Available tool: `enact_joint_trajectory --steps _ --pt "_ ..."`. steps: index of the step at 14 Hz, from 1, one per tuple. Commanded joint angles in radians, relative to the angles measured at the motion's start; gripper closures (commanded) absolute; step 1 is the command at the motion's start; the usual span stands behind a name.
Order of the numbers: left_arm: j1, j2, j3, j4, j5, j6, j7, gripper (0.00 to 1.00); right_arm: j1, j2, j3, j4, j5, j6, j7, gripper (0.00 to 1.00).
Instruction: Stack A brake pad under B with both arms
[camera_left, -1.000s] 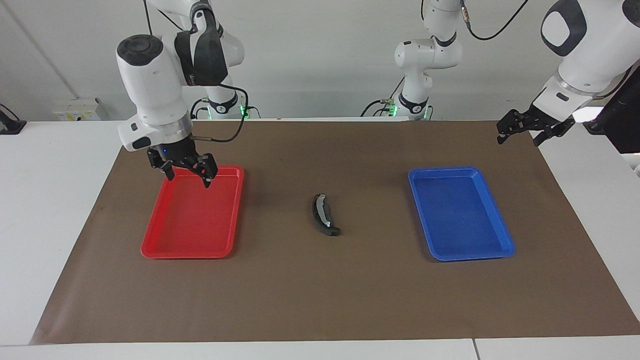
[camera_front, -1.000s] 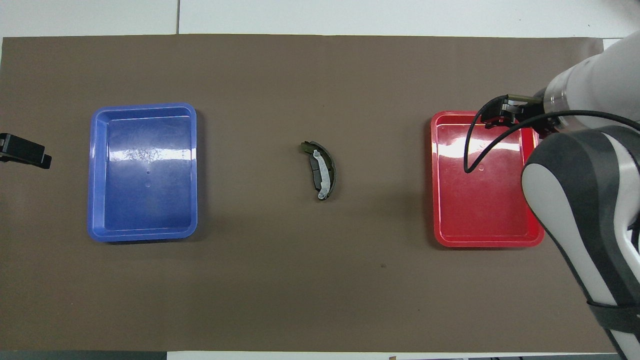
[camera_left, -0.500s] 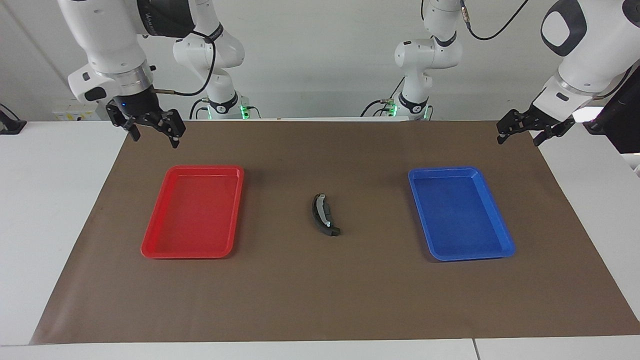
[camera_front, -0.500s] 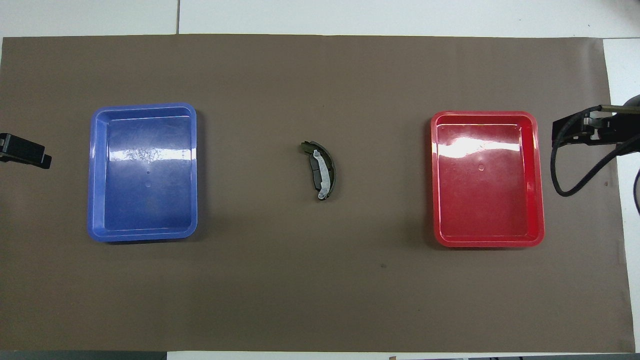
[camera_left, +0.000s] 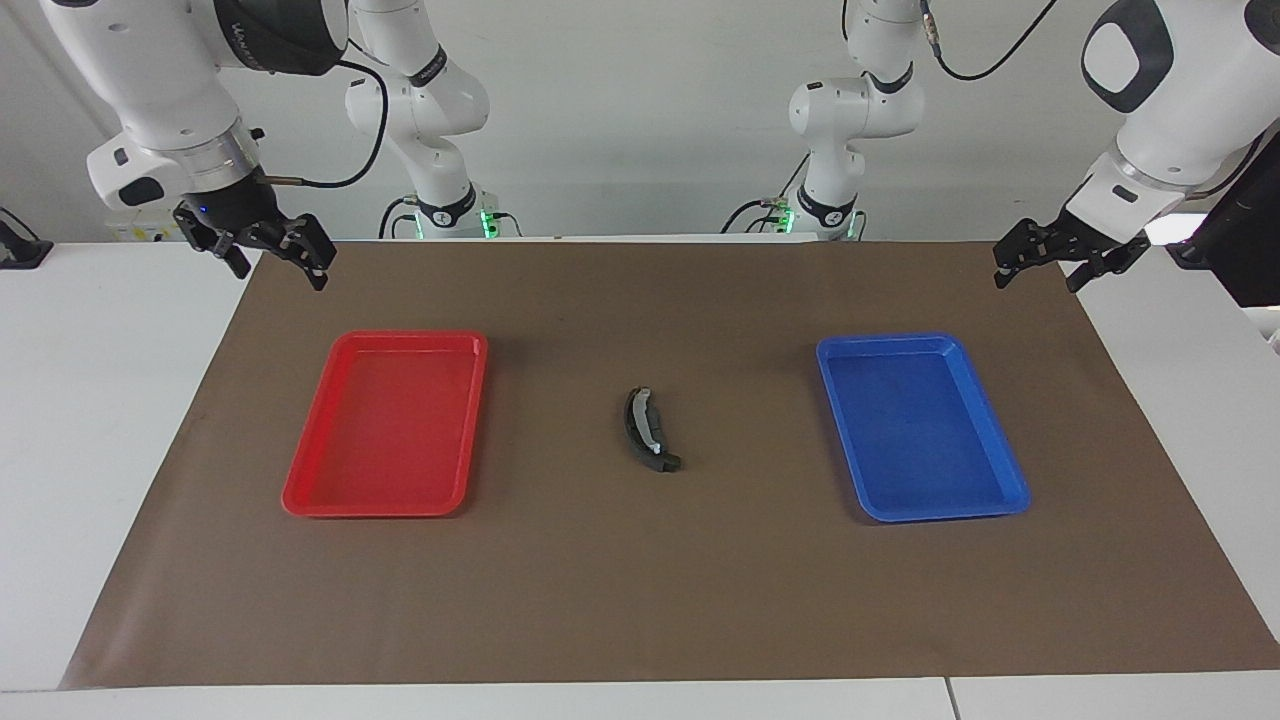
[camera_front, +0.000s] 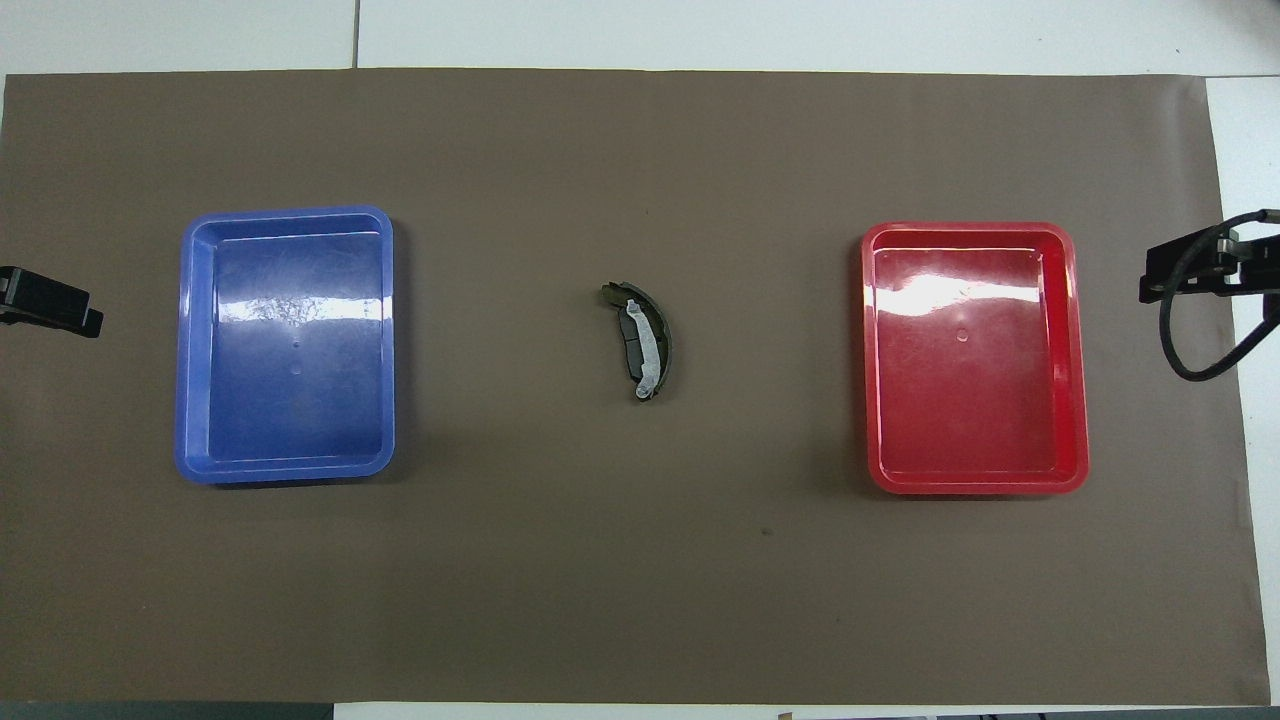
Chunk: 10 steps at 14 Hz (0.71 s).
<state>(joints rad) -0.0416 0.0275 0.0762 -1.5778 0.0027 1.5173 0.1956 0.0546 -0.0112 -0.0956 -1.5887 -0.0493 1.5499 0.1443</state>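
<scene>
Since a second ago, only the right gripper has moved: it has left the red plastic tray and risen toward the mat's corner at its own end, fingers spread, holding nothing. That suggests the stacking is finished. At the mat's centre, between the trays, the long crescent-curved black pad lies under the short grey brake pad, long axis running toward and away from the robots. Over the mat's edge past the blue plastic tray, the left gripper waits, fingers apart.

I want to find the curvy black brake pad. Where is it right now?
The curved black brake pad lies on the brown mat in the middle of the table, between the red tray and the blue tray, touching neither.
</scene>
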Motion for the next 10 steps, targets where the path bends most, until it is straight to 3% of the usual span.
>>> enact_joint_trajectory --steps 1,10 --pt "0.008 -0.012 -0.006 -0.005 -0.009 -0.005 0.002 0.0 0.002 -0.003 -0.007 0.0 0.02 -0.011 -0.017 0.0" --pt "0.008 -0.012 -0.006 -0.005 -0.009 -0.005 0.002 0.0 -0.059 -0.004 0.06 0.007 0.02 -0.02 -0.018 0.0"
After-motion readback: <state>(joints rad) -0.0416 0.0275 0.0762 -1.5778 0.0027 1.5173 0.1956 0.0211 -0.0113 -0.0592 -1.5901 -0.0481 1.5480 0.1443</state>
